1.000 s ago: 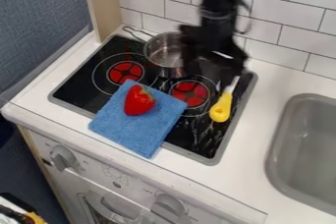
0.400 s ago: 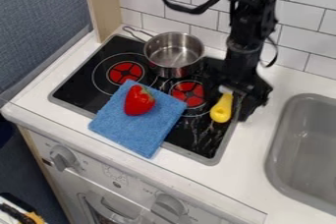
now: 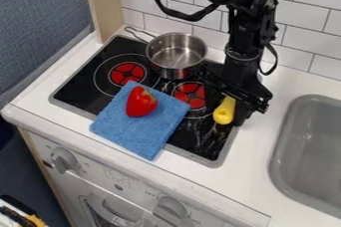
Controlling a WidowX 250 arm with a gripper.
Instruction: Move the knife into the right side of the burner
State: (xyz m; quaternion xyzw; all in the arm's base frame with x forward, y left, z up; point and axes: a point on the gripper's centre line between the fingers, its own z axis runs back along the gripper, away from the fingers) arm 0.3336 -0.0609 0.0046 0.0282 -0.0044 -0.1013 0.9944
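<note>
The black gripper (image 3: 228, 102) hangs low over the right part of the stove, at the upper end of the knife. The knife (image 3: 224, 111) shows a yellow handle with its rounded end toward the front, lying near the stove's right edge. Its blade is hidden behind the gripper. Left of the handle is the right-hand red burner (image 3: 191, 94), partly covered at its upper right by the arm.
A metal pot (image 3: 176, 54) stands at the back of the stove, close to the gripper's left side. A blue cloth (image 3: 143, 131) with a strawberry (image 3: 141, 101) on it lies front left. The grey sink (image 3: 313, 146) is at the right.
From above the back of the stove, the gripper has come down and right to the knife, uncovering the pot. Lately it has turned, with its wide part slanting across the knife's upper end.
</note>
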